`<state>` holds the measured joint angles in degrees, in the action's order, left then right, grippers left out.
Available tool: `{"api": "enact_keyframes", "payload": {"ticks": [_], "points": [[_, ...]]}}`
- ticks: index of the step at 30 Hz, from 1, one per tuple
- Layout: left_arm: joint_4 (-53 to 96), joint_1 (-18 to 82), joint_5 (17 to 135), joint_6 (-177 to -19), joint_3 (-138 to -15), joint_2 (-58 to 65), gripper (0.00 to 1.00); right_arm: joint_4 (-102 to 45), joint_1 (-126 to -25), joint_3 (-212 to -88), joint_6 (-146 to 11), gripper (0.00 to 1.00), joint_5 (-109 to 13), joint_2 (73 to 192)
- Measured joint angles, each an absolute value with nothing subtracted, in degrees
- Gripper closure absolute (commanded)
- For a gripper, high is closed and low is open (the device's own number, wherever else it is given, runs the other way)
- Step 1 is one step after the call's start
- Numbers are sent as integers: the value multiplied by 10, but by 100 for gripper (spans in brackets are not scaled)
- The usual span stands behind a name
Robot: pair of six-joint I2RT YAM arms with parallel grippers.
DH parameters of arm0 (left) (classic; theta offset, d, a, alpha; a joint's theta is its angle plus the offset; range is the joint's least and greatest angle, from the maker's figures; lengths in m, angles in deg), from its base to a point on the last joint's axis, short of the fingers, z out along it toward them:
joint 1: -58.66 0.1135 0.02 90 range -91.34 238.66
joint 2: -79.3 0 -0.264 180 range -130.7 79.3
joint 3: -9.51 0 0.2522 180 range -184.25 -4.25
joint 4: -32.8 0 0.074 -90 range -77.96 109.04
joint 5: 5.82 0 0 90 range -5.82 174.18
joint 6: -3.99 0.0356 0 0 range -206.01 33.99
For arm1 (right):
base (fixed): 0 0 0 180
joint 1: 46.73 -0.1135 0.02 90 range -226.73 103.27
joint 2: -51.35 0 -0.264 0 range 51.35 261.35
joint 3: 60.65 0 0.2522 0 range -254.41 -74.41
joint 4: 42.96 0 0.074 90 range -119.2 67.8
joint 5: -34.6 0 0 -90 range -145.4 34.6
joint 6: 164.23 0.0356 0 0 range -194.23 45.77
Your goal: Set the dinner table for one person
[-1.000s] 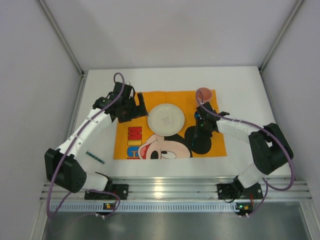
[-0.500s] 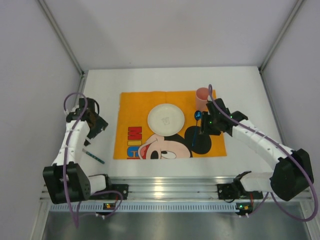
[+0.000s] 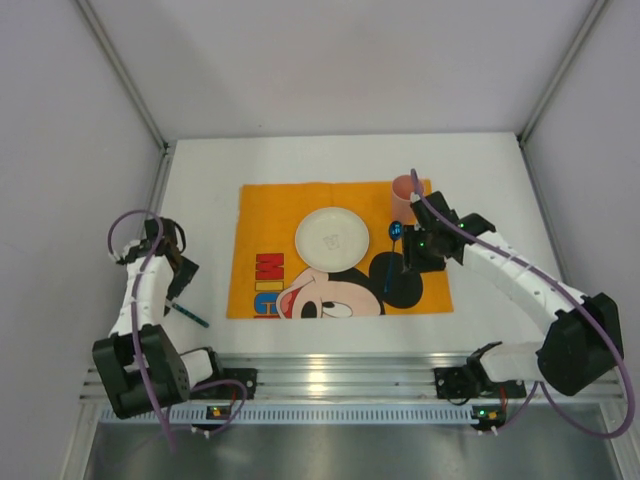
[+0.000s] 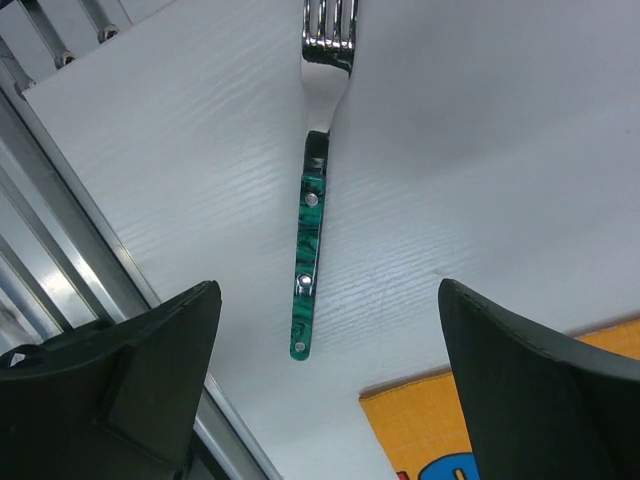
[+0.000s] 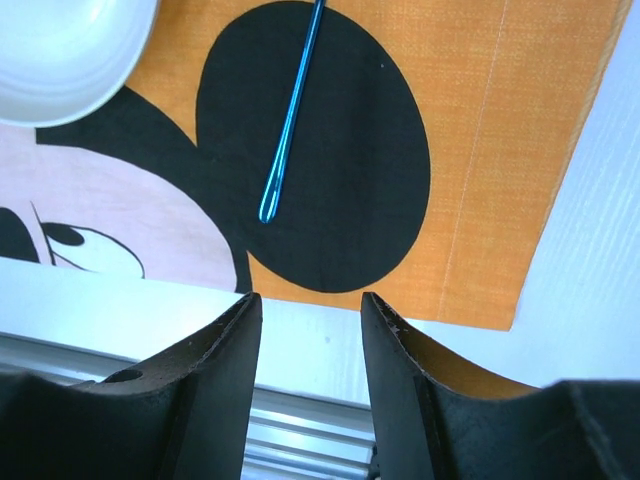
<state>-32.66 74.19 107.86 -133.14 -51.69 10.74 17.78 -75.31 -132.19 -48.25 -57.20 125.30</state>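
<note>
The white worktop (image 3: 480,170) fills the floor of the cell, from the rail where the arms are bolted at the near edge to the far wall. An orange Mickey Mouse placemat (image 3: 270,210) lies flat on its middle. Red and blue letters reading "MIC" run sideways along the mat's near left part, and the rest of the word is cut off by the printed face. A round white plate (image 3: 332,237) sits on the mat's middle, with a pink cup (image 3: 405,195) upright at the far right corner. A fork (image 4: 310,260) with a marbled green handle lies on bare worktop just left of the mat's near left corner. A thin blue spoon (image 3: 400,250) rests right of the plate, its handle (image 5: 290,130) crossing Mickey's black ear. The left gripper (image 4: 328,290) hangs over the fork with its jaws spread wide and empty, the handle lying between them in the wrist view, untouched. The right gripper (image 5: 307,300) hovers above the mat's near right edge with its jaws partly parted and nothing in them, the spoon handle just beyond their tips. Under the left one lies the worktop, under the right one the mat.
</note>
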Motion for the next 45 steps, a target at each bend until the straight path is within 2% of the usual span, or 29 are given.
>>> {"api": "enact_keyframes", "payload": {"ticks": [9, 16, 19, 22, 23, 27, 36, 45], "points": [[-237, 796, 1062, -1321, -441, 102, 10, 204, -753, -1362, -515, 55, -564, 1298], [-159, 810, 1044, -1290, -417, 46, 16, 213, -753, -1371, -527, 55, -561, 1315], [-122, 813, 1039, -1283, -412, 35, 24, 215, -753, -1372, -527, 55, -559, 1322], [-92, 816, 1028, -1282, -406, 34, 49, 218, -753, -1379, -527, 55, -558, 1332], [-82, 816, 1026, -1281, -404, 32, 64, 219, -753, -1382, -526, 56, -558, 1334], [-47, 819, 1028, -1269, -406, 18, 100, 221, -753, -1399, -524, 55, -558, 1342], [-44, 828, 1022, -1236, -439, -19, 100, 222, -753, -1402, -510, 56, -558, 1346], [-108, 831, 966, -1150, -583, -67, 100, 218, -753, -1406, -491, 56, -558, 1351]]}}
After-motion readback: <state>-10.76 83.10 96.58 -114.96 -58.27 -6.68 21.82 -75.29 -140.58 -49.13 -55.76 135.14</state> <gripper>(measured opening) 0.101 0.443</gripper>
